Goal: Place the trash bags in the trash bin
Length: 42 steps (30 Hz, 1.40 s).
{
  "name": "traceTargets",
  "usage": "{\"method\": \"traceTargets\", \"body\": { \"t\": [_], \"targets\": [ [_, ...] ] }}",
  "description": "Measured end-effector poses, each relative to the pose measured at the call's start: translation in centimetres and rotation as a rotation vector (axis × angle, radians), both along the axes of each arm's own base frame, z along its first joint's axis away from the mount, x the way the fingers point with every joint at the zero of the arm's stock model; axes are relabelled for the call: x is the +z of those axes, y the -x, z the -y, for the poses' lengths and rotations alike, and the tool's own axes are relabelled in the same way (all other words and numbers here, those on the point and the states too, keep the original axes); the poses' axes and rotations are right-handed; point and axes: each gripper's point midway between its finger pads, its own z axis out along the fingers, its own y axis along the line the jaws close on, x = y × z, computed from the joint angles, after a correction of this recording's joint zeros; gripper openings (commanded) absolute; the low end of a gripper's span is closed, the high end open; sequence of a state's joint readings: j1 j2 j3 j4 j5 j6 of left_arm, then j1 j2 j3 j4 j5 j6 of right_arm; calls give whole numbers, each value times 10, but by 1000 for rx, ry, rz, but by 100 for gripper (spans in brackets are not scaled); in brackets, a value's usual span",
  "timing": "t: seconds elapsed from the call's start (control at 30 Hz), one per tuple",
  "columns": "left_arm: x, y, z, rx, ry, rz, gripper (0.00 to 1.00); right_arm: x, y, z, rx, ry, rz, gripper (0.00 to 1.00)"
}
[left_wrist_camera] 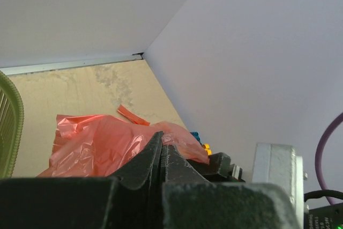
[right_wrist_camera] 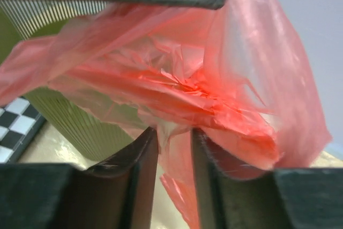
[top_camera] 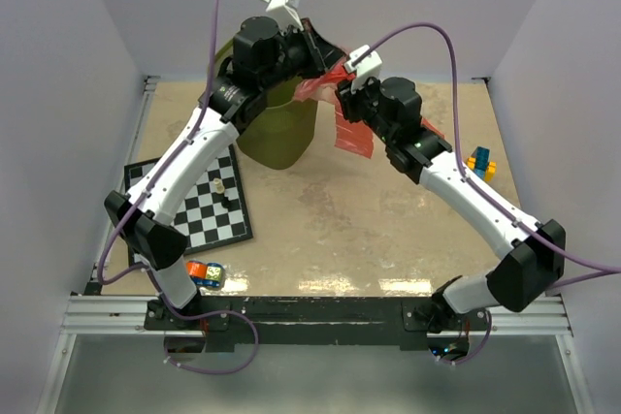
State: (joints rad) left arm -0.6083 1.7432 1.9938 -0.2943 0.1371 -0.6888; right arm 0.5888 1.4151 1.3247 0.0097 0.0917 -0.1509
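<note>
From above, the trash bin (top_camera: 277, 138) stands toward the far left of the surface (top_camera: 340, 225), partly hidden under the left arm. The trash bag (top_camera: 352, 131) hangs in the air just right of the bin, stretched between both arms. The left end effector (top_camera: 318, 60) holds its upper edge above the bin's right rim. The right end effector (top_camera: 345, 102) sits against the film lower down. A checkerboard (top_camera: 209, 203) lies near the left side, and yellow and blue blocks (top_camera: 480, 162) sit at the right.

From the left wrist, the left end effector (left_wrist_camera: 162, 146) is clamped tight, with a fold of the trash bag (left_wrist_camera: 96, 146) pinched between its fingers. The bin's rim (left_wrist_camera: 8, 127) shows at the left edge. A small red strip (left_wrist_camera: 133, 115) lies flat on the surface beyond the bag. The blocks (left_wrist_camera: 199, 138) peek out behind it.

From the right wrist, the right end effector (right_wrist_camera: 171, 148) has its fingers apart, with loose film of the trash bag (right_wrist_camera: 214, 95) hanging in the gap, not pressed. The bin's mesh wall (right_wrist_camera: 80, 124) stands just behind the bag. A corner of the checkerboard (right_wrist_camera: 16, 127) shows at the left.
</note>
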Motion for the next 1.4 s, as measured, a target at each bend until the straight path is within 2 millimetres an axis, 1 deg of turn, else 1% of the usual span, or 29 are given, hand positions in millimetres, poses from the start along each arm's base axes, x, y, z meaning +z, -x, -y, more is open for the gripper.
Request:
{"method": "traceTargets", "body": {
  "t": [0.1,0.2,0.27,0.33,0.43,0.5,0.6,0.63,0.73,0.9,1.0,1.13,1.17,1.2,1.27,1.33,1.37,1.4],
  "targets": [
    [7,4,-3,-1,8,12,0,3,-7,-7,10,-12,13,0],
    [15,7,-7,3,16,25,0,1,-9,-13,34,-5,13,0],
    [21,8,-14,13,22,37,0,0,-7,-15,52,1,12,0],
    [26,5,-22,31,22,50,0,2,-1,-15,76,13,19,0],
    [28,-7,-40,83,6,70,0,1,17,-10,117,39,23,0],
    [24,-18,-53,126,-16,77,0,-6,38,0,147,63,15,0],
    [17,-30,-68,174,-46,80,0,-16,62,10,179,87,-1,0],
    [14,-32,-70,182,-52,79,0,-22,71,14,191,100,-13,0],
    [2,-35,-72,185,-83,70,0,-39,87,21,220,135,-49,0],
    [-26,-37,-69,172,-132,26,0,-71,104,29,260,214,-128,0],
    [-37,-35,-67,158,-157,9,0,-81,111,32,279,252,-151,0],
    [-43,-33,-65,143,-171,3,0,-85,115,35,288,281,-158,0],
    [-44,-33,-64,138,-176,6,0,-87,115,36,292,289,-161,10],
    [-46,-32,-63,131,-180,5,0,-89,115,36,296,298,-166,26],
    [-48,-32,-62,122,-186,6,0,-93,118,36,310,311,-190,45],
    [-48,-31,-61,111,-189,14,0,-93,123,36,327,318,-211,58],
    [-46,-31,-61,106,-187,24,0,-90,125,35,334,314,-215,63],
    [-45,-31,-60,98,-184,34,0,-81,127,34,346,299,-206,65]
  ]
}}
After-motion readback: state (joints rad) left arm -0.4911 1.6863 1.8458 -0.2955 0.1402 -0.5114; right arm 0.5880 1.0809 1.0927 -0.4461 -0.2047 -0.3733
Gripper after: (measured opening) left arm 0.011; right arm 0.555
